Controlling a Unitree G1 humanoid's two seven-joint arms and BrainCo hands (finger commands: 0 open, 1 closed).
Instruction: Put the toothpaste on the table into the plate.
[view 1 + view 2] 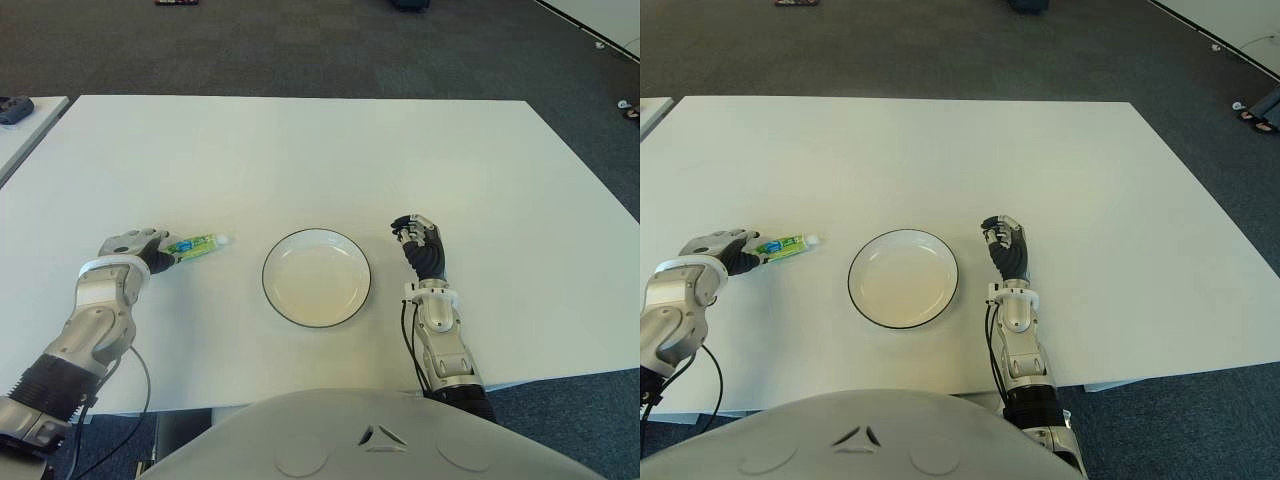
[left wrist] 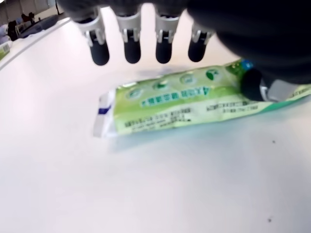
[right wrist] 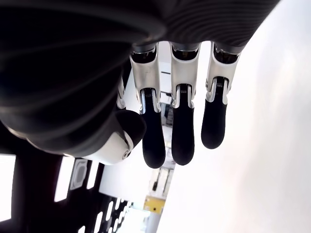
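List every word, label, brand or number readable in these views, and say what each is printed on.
Toothpaste under the left hand: rows of print and round green emblems, all too blurred to read.
Plate: no text.
Table: no text.
Right hand: no markings readable.
Nothing legible can be quoted.

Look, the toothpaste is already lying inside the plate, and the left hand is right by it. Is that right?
Not quite. The toothpaste is not in the plate; it lies on the table, to the plate's left, as the left eye view shows. The left hand is indeed right by it, over one end.
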